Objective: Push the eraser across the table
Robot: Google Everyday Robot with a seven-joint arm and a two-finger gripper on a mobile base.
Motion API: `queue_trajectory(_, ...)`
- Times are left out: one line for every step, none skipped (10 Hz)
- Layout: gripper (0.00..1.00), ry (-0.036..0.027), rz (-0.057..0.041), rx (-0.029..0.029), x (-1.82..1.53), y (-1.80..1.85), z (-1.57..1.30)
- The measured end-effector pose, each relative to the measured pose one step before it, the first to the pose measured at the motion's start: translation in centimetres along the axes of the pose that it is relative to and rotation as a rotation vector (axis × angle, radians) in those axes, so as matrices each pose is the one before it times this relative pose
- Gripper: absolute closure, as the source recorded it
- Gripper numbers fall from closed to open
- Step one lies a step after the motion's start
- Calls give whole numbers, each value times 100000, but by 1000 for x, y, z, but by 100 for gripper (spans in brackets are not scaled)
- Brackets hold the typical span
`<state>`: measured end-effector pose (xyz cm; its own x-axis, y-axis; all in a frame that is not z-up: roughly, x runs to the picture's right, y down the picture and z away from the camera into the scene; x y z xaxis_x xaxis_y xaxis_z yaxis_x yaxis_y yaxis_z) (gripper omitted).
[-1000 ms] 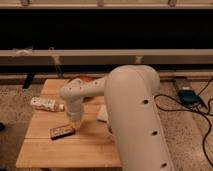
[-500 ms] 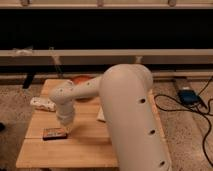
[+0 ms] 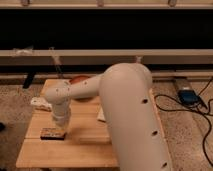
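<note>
The eraser (image 3: 52,133), a small dark brown bar with tan markings, lies flat near the left edge of the light wooden table (image 3: 85,150). My white arm reaches down from the right across the table. My gripper (image 3: 61,125) points down at the eraser's right end, touching it or just above it; I cannot tell which.
A white oblong object (image 3: 40,103) sits at the table's far left edge. A reddish-brown thing (image 3: 80,80) lies at the table's back, and a pale beige block (image 3: 101,115) shows beside my arm. A blue device (image 3: 187,95) with cables lies on the floor at right.
My gripper has swept left across the table. The eraser has slid left with it, closer to the left edge.
</note>
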<state>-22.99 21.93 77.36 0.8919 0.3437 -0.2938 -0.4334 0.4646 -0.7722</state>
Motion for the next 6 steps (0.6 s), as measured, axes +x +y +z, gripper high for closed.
queue_trajectory(100, -4107, -83, 1086, 327, -1215, -2632)
queue_trajectory(100, -1200, -135, 280, 211, -536, -1011)
queue_trajectory(100, -3312, -657, 684, 668, -1228, -2917)
queue_trajectory(100, -2262, -985, 587, 479, -568, -1899)
queue_trajectory(99, -530, -511, 194, 205, -139, -660)
queue_trajectory(94, 172, -314, -118, -76, 138, 83)
